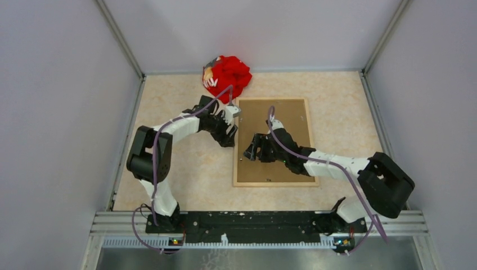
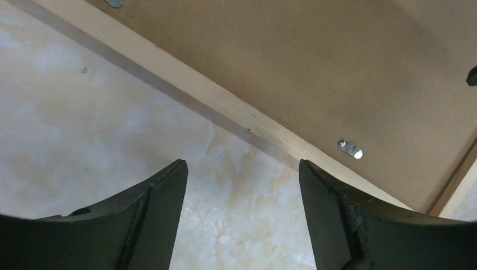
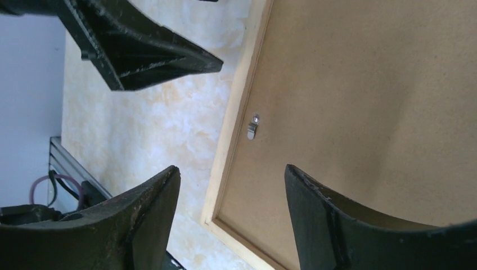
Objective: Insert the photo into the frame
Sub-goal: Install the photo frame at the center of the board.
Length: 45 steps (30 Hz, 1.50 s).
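From above, a red cloth (image 1: 227, 77) shows beyond the frame (image 1: 235, 147); both tools gape empty.

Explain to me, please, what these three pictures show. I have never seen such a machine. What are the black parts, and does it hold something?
You see two robot arms bolted at the near edge of a table. One picture is from a camera above; the other two are from cameras on each wrist, so the black shapes at the bottom there are that arm's own fingers. The left gripper and right gripper both stand open and hold nothing. On the table lies a wooden frame, back side up, with its brown backing board fitted with small metal clips. Behind it lies a red cloth bundle. No photo is visible.
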### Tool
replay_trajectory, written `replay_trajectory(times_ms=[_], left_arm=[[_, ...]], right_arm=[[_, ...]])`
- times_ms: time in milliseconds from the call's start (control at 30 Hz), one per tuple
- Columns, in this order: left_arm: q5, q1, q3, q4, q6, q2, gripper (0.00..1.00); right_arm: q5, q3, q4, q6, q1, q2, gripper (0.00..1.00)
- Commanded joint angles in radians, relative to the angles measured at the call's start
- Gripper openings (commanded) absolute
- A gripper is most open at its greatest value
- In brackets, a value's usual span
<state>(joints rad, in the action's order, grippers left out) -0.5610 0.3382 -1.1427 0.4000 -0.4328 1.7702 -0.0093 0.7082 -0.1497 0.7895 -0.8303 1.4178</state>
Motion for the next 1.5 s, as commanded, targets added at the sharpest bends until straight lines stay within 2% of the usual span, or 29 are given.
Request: replay_trajectory(times_ms=[0, 100, 333, 500, 767, 1067, 1233, 1467], left_arm=[[-0.029, 0.007, -0.055, -0.015, 0.01, 0.065, 0.75], [-0.047, 0.007, -0.058, -0.013, 0.013, 0.083, 0.7], [-0.085, 0.016, -0.066, -0.005, 0.028, 0.103, 0.72], [-0.095, 0.017, -0.082, 0.009, 0.032, 0.122, 0.68], [-0.097, 0.017, -0.081, 0.033, 0.02, 0.128, 0.47], [-0.101, 0.017, -0.089, 0.046, 0.016, 0.139, 0.37], [-0.107, 0.016, -0.109, 0.067, 0.017, 0.165, 0.25], [-0.101, 0.016, -0.117, 0.081, 0.012, 0.171, 0.13]], right_arm=[[0.069, -0.017, -0.092, 0.033, -0.051, 0.036, 0.68], [0.069, -0.018, -0.109, 0.028, -0.059, 0.048, 0.69], [0.042, -0.024, -0.17, 0.029, -0.059, 0.1, 0.67], [0.027, -0.019, -0.198, 0.025, -0.062, 0.125, 0.64], [0.03, -0.016, -0.208, 0.014, -0.072, 0.144, 0.6], [0.046, -0.014, -0.2, -0.008, -0.082, 0.148, 0.6], [0.045, -0.019, -0.2, -0.005, -0.09, 0.158, 0.69], [0.04, 0.008, -0.172, -0.024, -0.091, 0.154, 0.69]])
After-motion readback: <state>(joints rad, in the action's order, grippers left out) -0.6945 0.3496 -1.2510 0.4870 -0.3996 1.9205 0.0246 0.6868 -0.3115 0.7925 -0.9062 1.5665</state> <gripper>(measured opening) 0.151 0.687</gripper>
